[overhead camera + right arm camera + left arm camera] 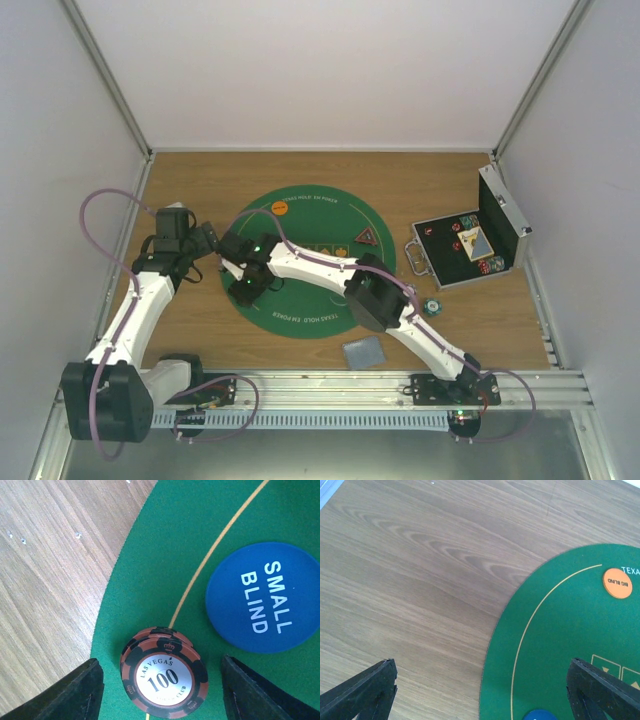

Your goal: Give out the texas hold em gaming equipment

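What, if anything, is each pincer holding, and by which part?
Nothing is held. The left pincer is open above the table; the right pincer is open astride the red chip stack on the green mat, a gap on each side.

Your left hand (482, 667) spread wide, wood surface (420, 580) below, orange BIG BLIND disc (617, 583) on green mat (560, 635), blue disc (540, 715) at bottom edge

A wood-grain table (200, 185) forms the base of a white enclosure. A plain, bare left wall (50, 150), right wall (595, 200) and far wall (320, 70) close it in. A slim aluminium left post (111, 78) and right post (537, 75) rise from the two far corners. A silver metal rail (330, 381) runs along the near edge, with a grey slotted strip (330, 420) just nearer. The light is soft and even.
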{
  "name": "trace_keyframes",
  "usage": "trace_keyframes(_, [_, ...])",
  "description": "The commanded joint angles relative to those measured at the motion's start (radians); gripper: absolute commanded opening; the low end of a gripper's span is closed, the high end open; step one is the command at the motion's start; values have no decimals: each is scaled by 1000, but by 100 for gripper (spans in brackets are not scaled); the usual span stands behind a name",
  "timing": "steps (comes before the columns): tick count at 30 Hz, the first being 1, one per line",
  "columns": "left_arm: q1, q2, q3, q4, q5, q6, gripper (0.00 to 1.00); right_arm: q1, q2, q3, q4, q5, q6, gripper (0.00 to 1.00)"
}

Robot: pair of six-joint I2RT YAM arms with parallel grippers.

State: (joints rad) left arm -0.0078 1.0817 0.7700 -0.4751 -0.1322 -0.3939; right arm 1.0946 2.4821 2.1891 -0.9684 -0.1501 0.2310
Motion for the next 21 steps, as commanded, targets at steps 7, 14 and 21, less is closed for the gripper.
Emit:
trace_keyframes(7, [0, -39, -13, 24, 33, -10, 94, -11, -186, -59, 97, 45, -64, 89])
trace_keyframes(14, [0, -40, -22, 36, 91, 12, 93, -106, -426, -336, 163, 93, -2, 98])
trace_keyframes(21, [-1, -13, -3, 43, 131, 62, 93, -212, -745, -735, 184, 190, 116, 100])
